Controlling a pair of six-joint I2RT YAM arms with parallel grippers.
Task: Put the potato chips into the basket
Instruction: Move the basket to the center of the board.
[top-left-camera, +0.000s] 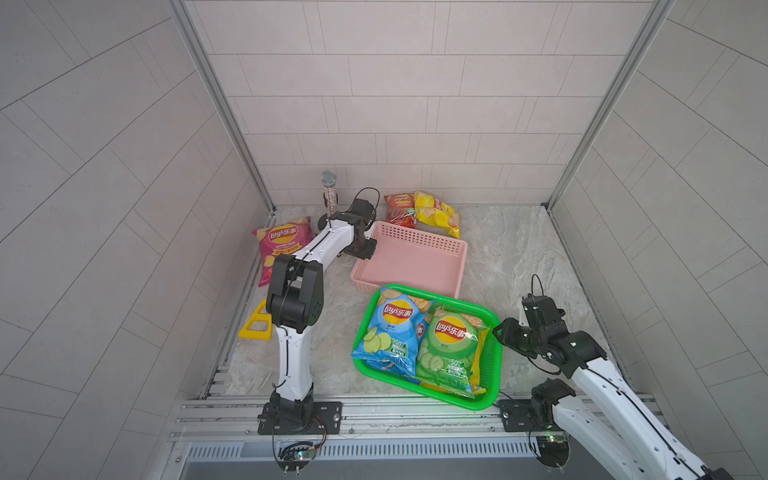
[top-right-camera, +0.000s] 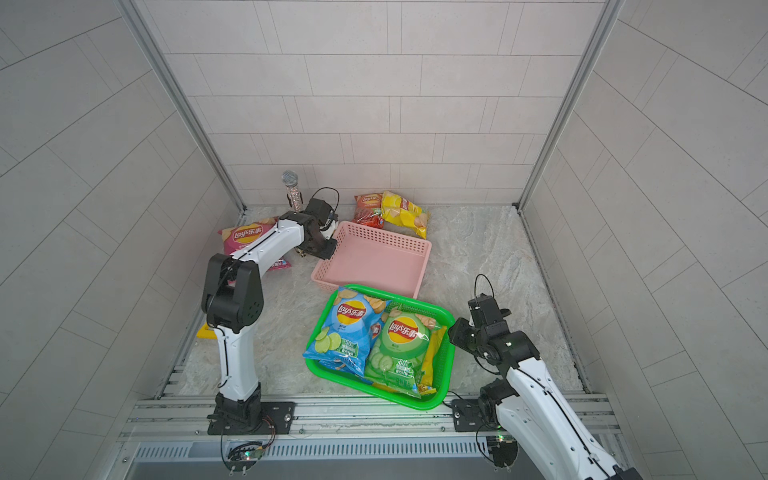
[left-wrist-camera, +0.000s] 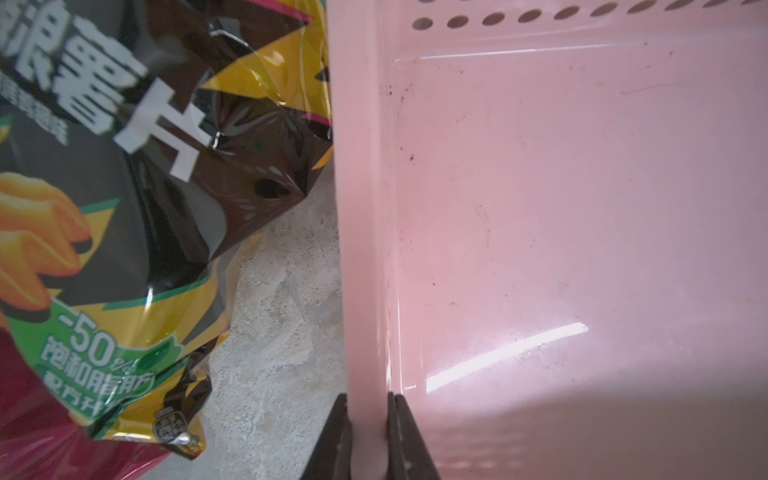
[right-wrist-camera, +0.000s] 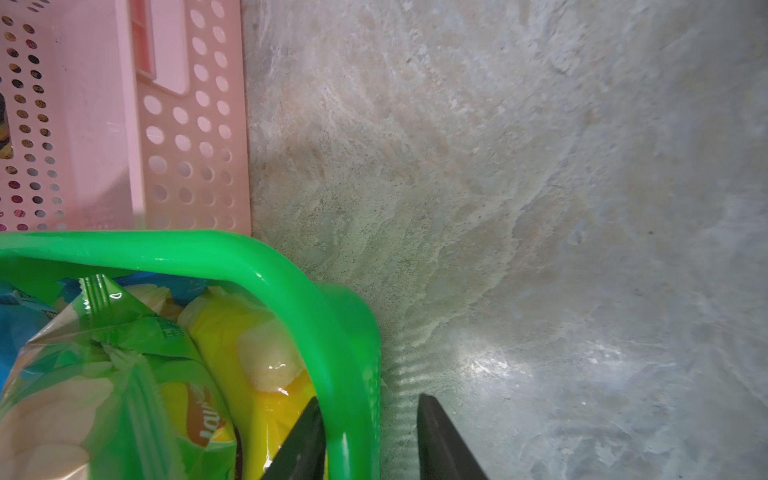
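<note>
Clamping the pink basket (left-wrist-camera: 540, 208) by its side wall: left gripper (left-wrist-camera: 368, 399) is pinched tight, one finger inside, one outside. Right gripper (right-wrist-camera: 369, 399) straddles the rim of the green basket (right-wrist-camera: 187, 245) with jaws apart (outer finger clear of the plastic, gap visible). Black bag (left-wrist-camera: 124, 187) lies on the table just beside the pinched pink wall, overlapping the magenta bag (top-left-camera: 280, 245). In both top views the blue bag (top-left-camera: 390, 328) and green bag (top-left-camera: 449, 349) lie side by side in the green basket, with a yellow bag (right-wrist-camera: 266, 399) wedged under them against the rim. Red bag (top-right-camera: 368, 210) and second yellow bag (top-right-camera: 403, 214) touch each other behind the pink basket, near the back wall. Microphone (top-left-camera: 329, 191) stands upright behind the left arm
</note>
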